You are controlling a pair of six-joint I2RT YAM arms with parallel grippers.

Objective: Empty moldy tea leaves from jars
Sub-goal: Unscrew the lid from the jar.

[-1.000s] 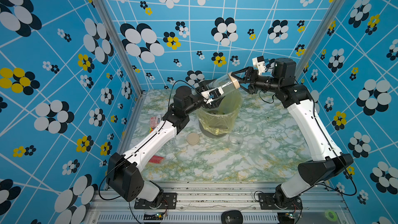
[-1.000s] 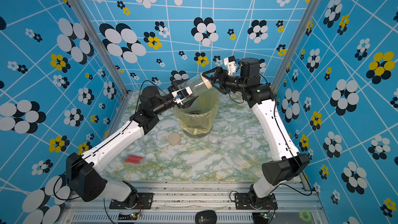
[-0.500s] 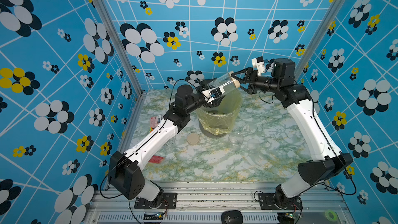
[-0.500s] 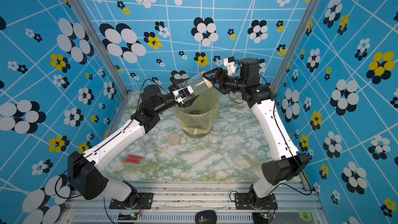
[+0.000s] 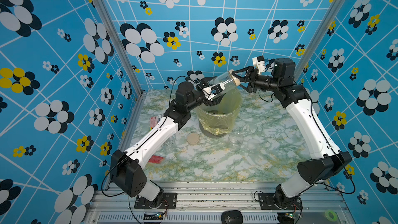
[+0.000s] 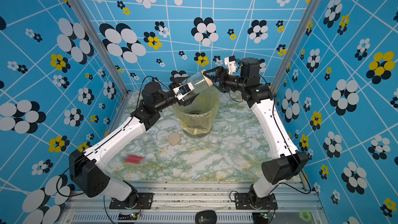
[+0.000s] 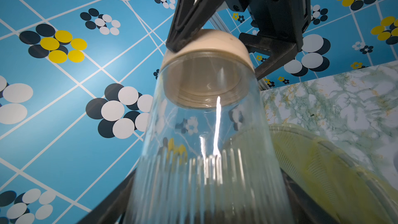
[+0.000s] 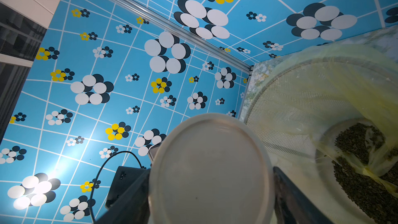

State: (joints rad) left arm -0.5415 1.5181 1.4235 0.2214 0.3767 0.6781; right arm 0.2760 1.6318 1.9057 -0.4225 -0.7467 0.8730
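Two jars (image 6: 146, 141) (image 6: 214, 140) empty on table (image 5: 215, 164), leaves (image 8: 355, 143) in bin (image 5: 217, 123). Overhead, last jar (image 5: 224, 80) clenched in left pincer (image 5: 212, 91); right pincer (image 5: 238, 80) clasps lid (image 7: 206, 44). Opening, pouring remain.

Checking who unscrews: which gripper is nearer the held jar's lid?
Right. The right gripper clasps the lid from both sides; the left gripper holds the jar by its body, toward the end away from the lid.

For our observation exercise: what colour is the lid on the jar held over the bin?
Beige; the lid shows best in the left wrist view.
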